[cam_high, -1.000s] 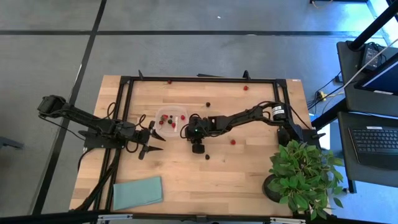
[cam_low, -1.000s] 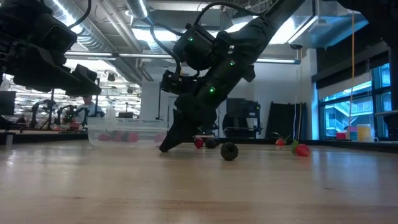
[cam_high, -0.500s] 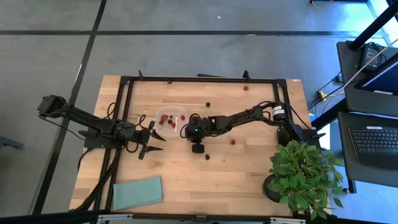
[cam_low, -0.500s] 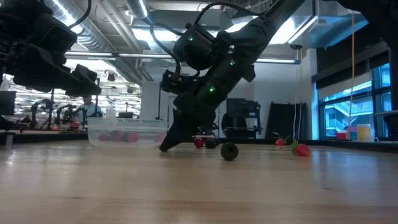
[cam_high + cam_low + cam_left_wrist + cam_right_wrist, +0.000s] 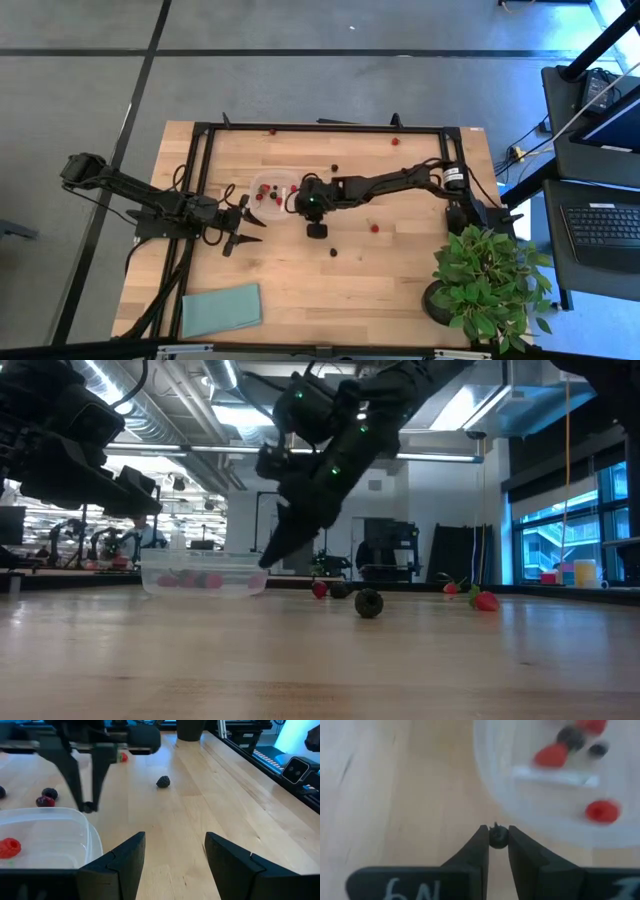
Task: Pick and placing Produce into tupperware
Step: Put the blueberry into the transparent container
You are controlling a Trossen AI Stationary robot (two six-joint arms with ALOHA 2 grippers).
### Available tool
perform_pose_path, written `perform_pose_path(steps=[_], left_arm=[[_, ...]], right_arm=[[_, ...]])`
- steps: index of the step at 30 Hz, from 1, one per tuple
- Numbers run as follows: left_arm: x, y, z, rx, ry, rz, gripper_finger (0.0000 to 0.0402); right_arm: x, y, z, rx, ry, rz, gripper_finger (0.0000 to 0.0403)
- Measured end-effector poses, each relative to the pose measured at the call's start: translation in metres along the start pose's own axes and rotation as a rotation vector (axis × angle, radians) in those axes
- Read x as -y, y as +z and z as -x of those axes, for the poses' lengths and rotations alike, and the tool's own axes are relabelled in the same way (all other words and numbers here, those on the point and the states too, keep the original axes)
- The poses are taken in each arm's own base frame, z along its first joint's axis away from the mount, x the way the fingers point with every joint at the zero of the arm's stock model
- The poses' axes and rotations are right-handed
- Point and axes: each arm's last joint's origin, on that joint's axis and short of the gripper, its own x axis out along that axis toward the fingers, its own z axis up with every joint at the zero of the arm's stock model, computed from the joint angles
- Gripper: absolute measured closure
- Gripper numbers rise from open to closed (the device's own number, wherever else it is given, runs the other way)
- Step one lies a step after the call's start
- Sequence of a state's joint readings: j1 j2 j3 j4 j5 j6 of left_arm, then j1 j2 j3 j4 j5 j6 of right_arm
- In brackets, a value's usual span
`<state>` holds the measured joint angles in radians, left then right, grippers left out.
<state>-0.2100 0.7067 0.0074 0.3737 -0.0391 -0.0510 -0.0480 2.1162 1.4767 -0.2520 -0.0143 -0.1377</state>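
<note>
I have the right gripper (image 5: 496, 840) clamped on a small dark berry (image 5: 498, 837), lifted off the table just beside the tupperware (image 5: 274, 190) rim. That clear container sits near the table's middle with several red and dark pieces (image 5: 553, 756) already inside. More produce (image 5: 369, 603) lies scattered on the wood. My left gripper (image 5: 172, 855) waits beside the container, its fingers apart and holding nothing.

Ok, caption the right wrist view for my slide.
Right gripper pinches a dark berry just outside the clear tupperware holding red and dark berries.
</note>
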Motion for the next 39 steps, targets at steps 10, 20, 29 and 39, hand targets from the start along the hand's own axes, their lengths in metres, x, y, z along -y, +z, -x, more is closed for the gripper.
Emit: perform_pose_path(steps=[10, 20, 29, 39], left_arm=[[0.0, 0.0, 0.0, 0.0, -0.004, 0.0, 0.0202], [0.0, 0.0, 0.0, 0.001, -0.004, 0.0, 0.0202], [0.0, 0.0, 0.0, 0.001, -0.004, 0.0, 0.0202], [0.0, 0.0, 0.0, 0.001, -0.004, 0.0, 0.0202]], right_arm=[[0.023, 0.019, 0.01, 0.074, -0.038, -0.019, 0.0342], [0.03, 0.032, 0.012, 0.219, -0.065, -0.029, 0.0341], [0.033, 0.034, -0.001, 0.294, -0.082, -0.017, 0.0341], [0.038, 0.019, -0.023, 0.248, -0.082, -0.05, 0.034]])
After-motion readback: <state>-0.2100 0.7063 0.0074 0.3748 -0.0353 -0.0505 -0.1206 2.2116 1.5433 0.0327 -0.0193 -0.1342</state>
